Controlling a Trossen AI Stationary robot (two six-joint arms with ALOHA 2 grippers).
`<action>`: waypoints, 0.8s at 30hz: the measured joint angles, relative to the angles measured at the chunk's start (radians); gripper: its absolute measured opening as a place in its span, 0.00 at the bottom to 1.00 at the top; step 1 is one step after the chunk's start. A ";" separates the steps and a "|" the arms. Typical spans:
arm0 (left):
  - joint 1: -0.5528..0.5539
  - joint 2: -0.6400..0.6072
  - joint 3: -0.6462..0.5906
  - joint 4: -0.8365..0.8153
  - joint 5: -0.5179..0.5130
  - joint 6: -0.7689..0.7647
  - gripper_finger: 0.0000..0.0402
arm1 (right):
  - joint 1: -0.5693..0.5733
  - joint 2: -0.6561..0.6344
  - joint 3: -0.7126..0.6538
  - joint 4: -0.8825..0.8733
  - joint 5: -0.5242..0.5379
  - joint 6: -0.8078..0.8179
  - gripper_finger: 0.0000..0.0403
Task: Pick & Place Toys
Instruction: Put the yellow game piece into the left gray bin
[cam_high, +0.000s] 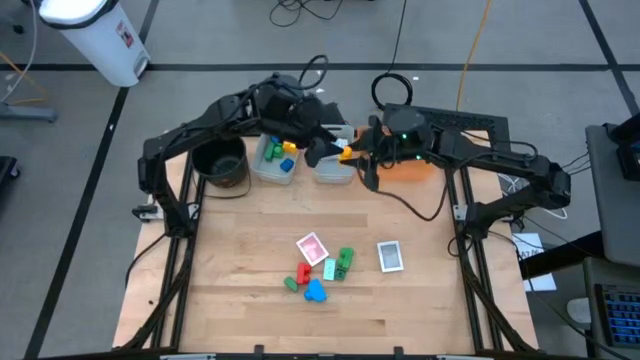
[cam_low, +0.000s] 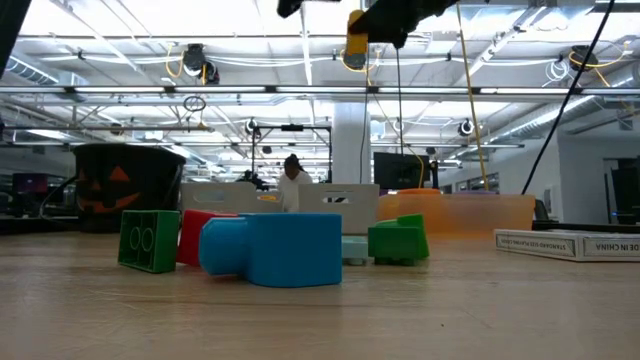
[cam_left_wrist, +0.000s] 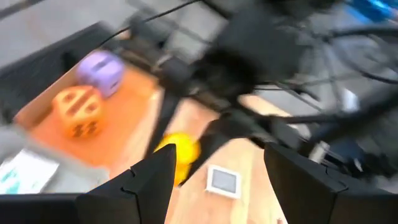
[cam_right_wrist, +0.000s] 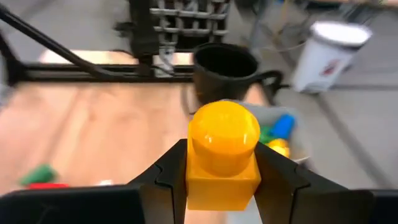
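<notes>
My right gripper (cam_right_wrist: 224, 168) is shut on a yellow block (cam_right_wrist: 224, 152) with a round stud, high over the clear bins (cam_high: 335, 168) at the table's far side. My left gripper (cam_high: 318, 152) hangs just left of it, open with nothing between its fingers (cam_left_wrist: 149, 180). In the left wrist view the yellow block (cam_left_wrist: 177, 155) shows ahead. On the table's near middle lie green (cam_high: 343, 263), red (cam_high: 302, 272) and blue (cam_high: 315, 290) blocks and two cards (cam_high: 312, 247) (cam_high: 390, 256). An orange die (cam_left_wrist: 78, 112) and a purple die (cam_left_wrist: 102, 71) sit on the orange tray (cam_high: 410, 165). My right gripper pinches the yellow block's square lower body (cam_right_wrist: 224, 183) between its two fingers, one on each opposite side. The fingers come nearly level from the table's right. The block is lifted clear, high above the table (cam_low: 357, 40), its round stud beyond the fingertips.
A black pot (cam_high: 222, 165) stands at the far left, beside a clear bin (cam_high: 275, 160) holding several blocks. A white card box (cam_low: 565, 243) lies at the right in the low view. Bare wood lies around the toy cluster.
</notes>
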 joint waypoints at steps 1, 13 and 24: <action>0.003 0.000 0.000 -0.015 -0.027 -0.037 0.63 | 0.007 0.000 0.000 0.002 0.028 -0.033 0.30; -0.023 0.067 0.000 0.022 -0.151 -0.206 0.63 | 0.047 0.027 -0.001 0.013 0.173 -0.181 0.30; -0.033 0.070 0.000 0.014 -0.240 -0.231 0.63 | 0.038 0.032 -0.001 0.015 0.177 -0.185 0.30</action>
